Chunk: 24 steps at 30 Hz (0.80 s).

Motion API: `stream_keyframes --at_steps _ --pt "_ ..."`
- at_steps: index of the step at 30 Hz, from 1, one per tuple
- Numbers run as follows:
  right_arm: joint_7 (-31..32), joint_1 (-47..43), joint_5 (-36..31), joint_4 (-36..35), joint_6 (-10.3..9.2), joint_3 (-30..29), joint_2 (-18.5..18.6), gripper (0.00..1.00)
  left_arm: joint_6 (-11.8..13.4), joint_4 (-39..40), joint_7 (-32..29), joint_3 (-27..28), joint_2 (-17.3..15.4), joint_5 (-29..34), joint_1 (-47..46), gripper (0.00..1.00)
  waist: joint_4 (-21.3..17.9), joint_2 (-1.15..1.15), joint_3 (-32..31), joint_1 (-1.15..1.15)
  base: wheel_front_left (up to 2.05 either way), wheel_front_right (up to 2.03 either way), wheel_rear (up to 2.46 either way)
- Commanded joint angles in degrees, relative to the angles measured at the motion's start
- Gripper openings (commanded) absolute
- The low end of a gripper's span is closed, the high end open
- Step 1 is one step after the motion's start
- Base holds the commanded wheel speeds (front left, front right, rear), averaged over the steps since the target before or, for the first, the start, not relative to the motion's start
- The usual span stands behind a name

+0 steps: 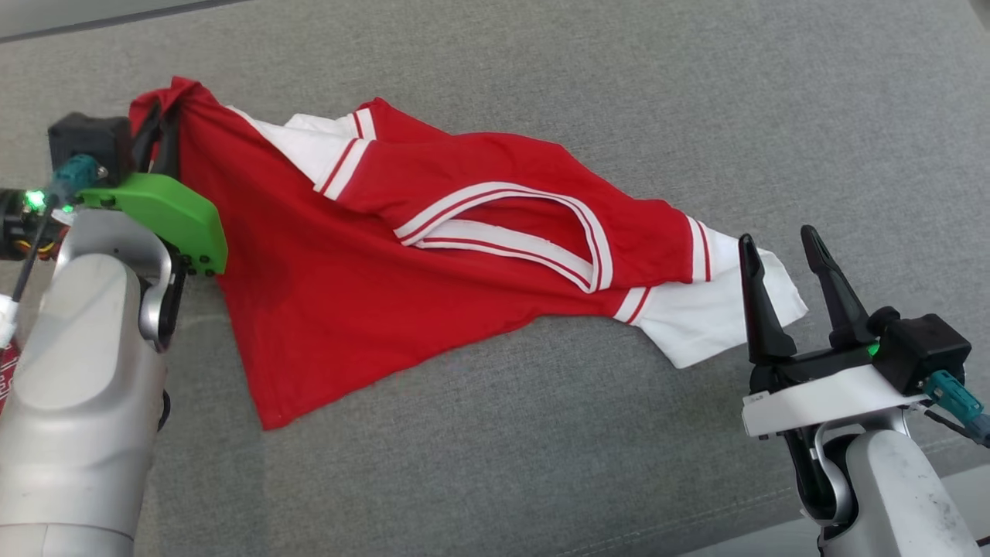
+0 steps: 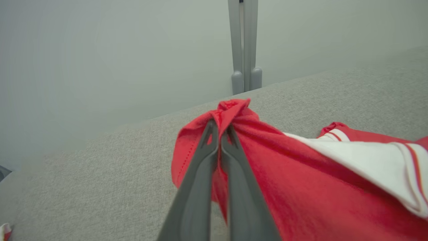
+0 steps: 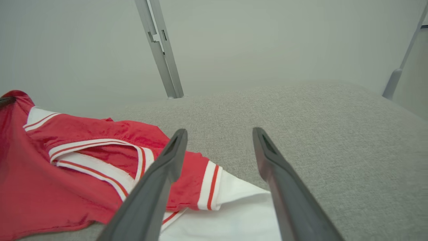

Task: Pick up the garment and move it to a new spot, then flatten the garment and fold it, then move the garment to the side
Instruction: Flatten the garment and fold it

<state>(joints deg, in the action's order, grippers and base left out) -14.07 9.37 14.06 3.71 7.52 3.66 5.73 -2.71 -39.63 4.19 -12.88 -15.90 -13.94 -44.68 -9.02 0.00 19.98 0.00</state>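
Note:
The garment (image 1: 325,309) is a red shirt with white sleeves and red-and-white striped trim, spread unevenly across the grey cushion. My left gripper (image 1: 158,131) is shut on its far left corner, which bunches up between the fingers (image 2: 214,134); the red cloth (image 2: 301,187) stretches away from there. My right gripper (image 1: 781,247) stands open just above the white sleeve (image 1: 711,309) at the garment's right end. In the right wrist view the two fingers (image 3: 167,160) straddle that white sleeve (image 3: 234,214) without touching it.
The grey fabric surface (image 1: 541,464) runs wide in front and to the right. Its back edge (image 1: 116,27) lies at the upper left. Grey metal posts (image 2: 244,47) (image 3: 160,50) stand behind the surface against a pale wall.

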Motion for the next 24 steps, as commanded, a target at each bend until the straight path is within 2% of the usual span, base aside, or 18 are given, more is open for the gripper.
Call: stream_keyframes --at_steps 1,2,3,6,11,13,18,22,24 --pt "-0.4 0.9 -0.5 0.2 -0.06 -0.1 -0.1 1.0 -0.8 -1.4 0.4 0.4 -0.4 -1.0 -1.2 0.0 -1.6 0.0 1.6 0.0 0.0 0.0 0.0" --pt "-0.5 0.9 -0.5 0.4 -0.06 0.0 -0.3 1.0 -1.3 -2.5 0.7 0.9 0.0 -2.0 -1.8 0.23 -1.7 0.0 1.7 0.0 0.0 0.0 0.0" --pt "-0.6 1.1 -0.8 0.4 -0.06 0.1 -0.4 1.0 -1.6 -3.2 1.0 1.1 0.4 -2.7 -1.9 1.0 -1.7 0.0 1.6 0.0 0.0 0.0 0.0" --pt "-0.8 1.1 -0.9 0.7 -0.06 0.2 -0.4 1.0 -1.7 -4.6 4.4 2.3 0.8 -4.1 -1.1 1.0 -1.1 0.0 1.0 0.0 0.0 0.0 0.0" --pt "-0.9 0.0 -1.2 1.3 -0.06 0.9 -0.1 1.0 0.5 -4.1 9.8 4.1 2.5 -5.3 4.0 1.0 0.7 0.0 -2.1 0.0 0.0 0.0 0.0" --pt "-0.6 -0.7 -1.2 1.2 -0.06 1.2 0.2 1.0 2.3 -2.0 10.7 5.3 3.1 -5.4 7.3 1.0 1.7 0.0 -3.7 0.0 0.0 0.0 0.0" --pt "0.9 -2.5 -1.0 0.6 -0.06 1.4 0.8 1.0 5.6 9.9 11.0 7.4 5.8 -3.7 18.4 1.0 4.2 0.0 -7.8 0.0 0.0 0.0 0.0" --pt "2.2 -4.1 -1.3 -0.3 -0.06 1.7 1.5 1.0 6.7 19.8 10.9 8.0 7.7 -1.3 27.4 1.0 6.0 0.0 -10.7 0.0 0.0 0.0 0.0" --pt "3.0 -5.0 -1.2 -0.7 -0.06 1.6 1.6 1.0 6.5 23.5 10.9 8.0 8.5 -0.8 31.4 1.0 6.8 0.0 -12.0 0.0 0.0 0.0 0.0"
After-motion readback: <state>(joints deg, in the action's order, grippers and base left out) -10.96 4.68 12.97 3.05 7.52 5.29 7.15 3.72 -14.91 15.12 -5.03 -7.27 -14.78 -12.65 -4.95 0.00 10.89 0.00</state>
